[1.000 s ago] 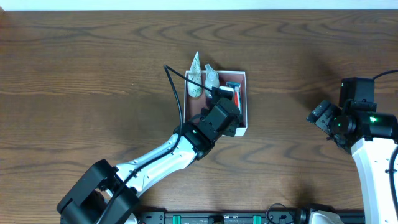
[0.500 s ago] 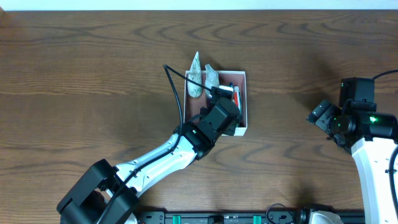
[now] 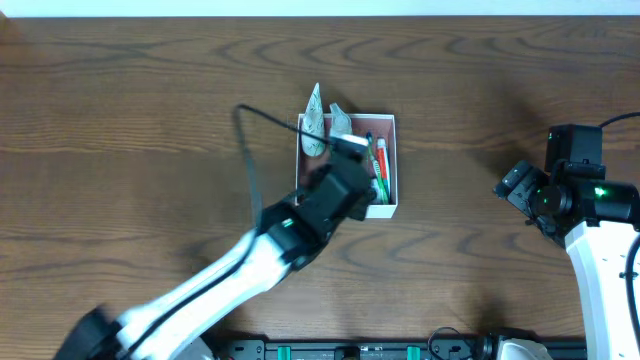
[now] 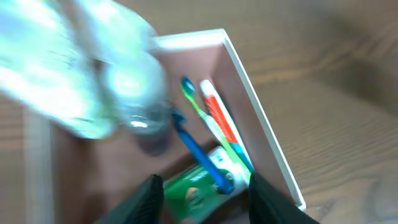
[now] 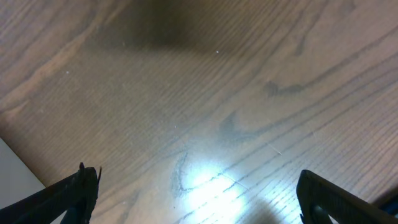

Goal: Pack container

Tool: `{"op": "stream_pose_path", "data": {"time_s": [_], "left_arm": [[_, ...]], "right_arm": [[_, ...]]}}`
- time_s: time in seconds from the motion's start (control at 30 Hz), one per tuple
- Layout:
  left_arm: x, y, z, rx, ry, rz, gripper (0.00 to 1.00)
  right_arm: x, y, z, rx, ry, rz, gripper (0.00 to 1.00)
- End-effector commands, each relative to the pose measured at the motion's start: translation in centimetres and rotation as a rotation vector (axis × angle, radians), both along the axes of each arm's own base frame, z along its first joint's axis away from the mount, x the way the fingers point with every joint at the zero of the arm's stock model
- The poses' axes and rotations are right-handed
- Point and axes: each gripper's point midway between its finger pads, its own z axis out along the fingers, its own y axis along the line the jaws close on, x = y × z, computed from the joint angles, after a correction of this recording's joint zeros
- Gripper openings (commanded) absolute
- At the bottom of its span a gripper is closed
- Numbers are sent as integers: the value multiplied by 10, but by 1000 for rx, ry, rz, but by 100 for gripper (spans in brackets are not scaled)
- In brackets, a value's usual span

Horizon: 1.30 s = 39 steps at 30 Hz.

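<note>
- Container (image 3: 396, 170), centre-top of the overhead frame, holds toothbrushes (image 4: 199, 148) and a green pack (image 4: 193, 196).
- Left gripper (image 4: 205, 186) hovers above them, jaws parted, empty.
- Right gripper (image 5: 199, 180) gapes wide over the table (image 5: 186, 93), idle; packing looks nearly finished.

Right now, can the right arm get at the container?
Likely yes: only bare table lies between the open right gripper and the container, though the left gripper hovers over it.

Left tool (image 4: 205, 183), jaws parted, on a diagonally outstretched arm; right tool (image 5: 198, 179) spread wide, far to the side.
</note>
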Motion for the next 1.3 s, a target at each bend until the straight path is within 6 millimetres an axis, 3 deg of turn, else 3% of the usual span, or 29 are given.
{"op": "stream_pose_path", "data": {"time_s": [0.0, 0.03, 0.07, 0.17, 0.37, 0.47, 0.67, 0.8, 0.97, 1.27], "left_arm": [[0, 37, 71, -20, -168, 109, 56], [-6, 49, 86, -29, -195, 131, 63], [-11, 59, 97, -40, -214, 144, 99], [-33, 84, 120, -65, -242, 150, 98], [-73, 128, 130, 6, -260, 109, 98], [-89, 146, 120, 67, -232, 90, 98], [-115, 175, 81, 229, -86, 77, 98], [-119, 189, 74, 220, -42, 169, 98], [-115, 185, 70, 169, -71, 187, 98], [-68, 230, 49, -13, -180, 483, 98]], "right_arm": [[1, -3, 2, 0, -7, -24, 99], [1, -3, 2, 0, -7, -23, 99], [1, -3, 2, 0, -7, -23, 99], [1, -3, 2, 0, -7, -23, 99], [1, -3, 2, 0, -7, -24, 99], [1, -3, 2, 0, -7, -23, 99], [1, -3, 2, 0, -7, -24, 99], [1, -3, 2, 0, -7, -24, 99], [1, -3, 2, 0, -7, -24, 99], [1, -3, 2, 0, -7, -23, 99]]}}
